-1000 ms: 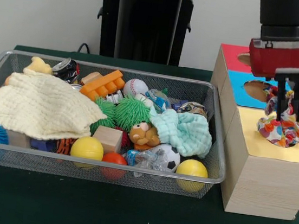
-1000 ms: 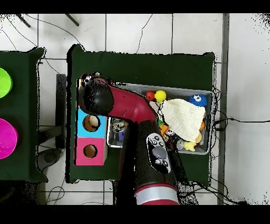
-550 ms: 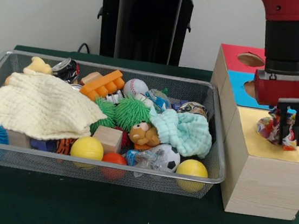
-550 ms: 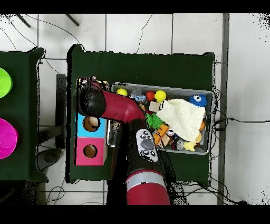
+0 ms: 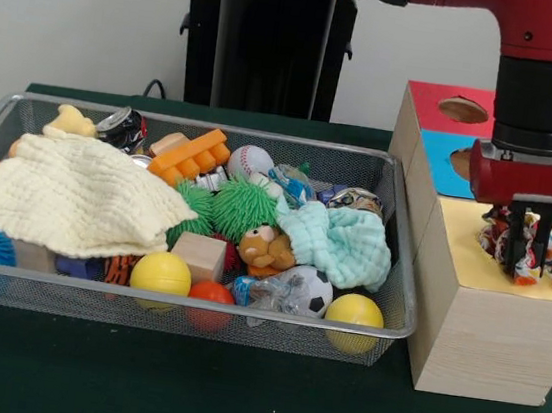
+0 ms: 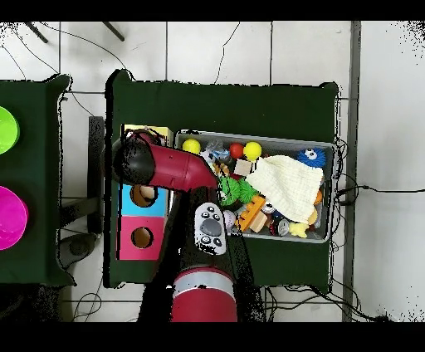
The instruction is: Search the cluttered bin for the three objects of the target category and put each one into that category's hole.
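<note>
Claw: the claw [image 5: 525,259] is low over the yellow part of the wooden box [image 5: 483,323], pinching the colourful cloth [image 5: 525,249].
Cloth: it sits bunched on the yellow top, right where that hole should be.
How it feels: probably soft, light and floppy, not breakable.
Where to hold: pinch a thick fold in the middle.
Bin: the wire bin [image 5: 382,325] is full of toys.

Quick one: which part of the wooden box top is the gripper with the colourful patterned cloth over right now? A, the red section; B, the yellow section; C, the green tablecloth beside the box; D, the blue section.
B: in the front view the gripper holds the colourful patterned cloth down on the yellow section of the wooden box, nearer the camera than the blue and red sections with their holes.
</note>
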You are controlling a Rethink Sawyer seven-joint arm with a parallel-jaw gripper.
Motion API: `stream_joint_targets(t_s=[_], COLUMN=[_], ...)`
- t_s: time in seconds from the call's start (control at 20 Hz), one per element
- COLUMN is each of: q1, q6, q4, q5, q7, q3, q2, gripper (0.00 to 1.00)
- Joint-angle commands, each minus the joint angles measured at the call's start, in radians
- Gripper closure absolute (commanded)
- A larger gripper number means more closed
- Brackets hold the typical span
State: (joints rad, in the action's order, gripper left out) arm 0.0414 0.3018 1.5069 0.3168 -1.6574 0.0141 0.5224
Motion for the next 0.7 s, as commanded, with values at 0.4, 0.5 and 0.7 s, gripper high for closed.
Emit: stream_joint_targets(t_s=[0.4,0.5,0.7], q1=[0.067,0.078,0.082], q6=[0.368,0.432,0.454], q4=[-0.045,-0.065,-0.071], q5=[0.012,0.006,0.016], q7=[-0.274,-0.282,-0.289], q3=[0.134,0.154,0.158], q2=[-0.16,-0.172,-0.183], gripper=[1.0,1.0,1.0])
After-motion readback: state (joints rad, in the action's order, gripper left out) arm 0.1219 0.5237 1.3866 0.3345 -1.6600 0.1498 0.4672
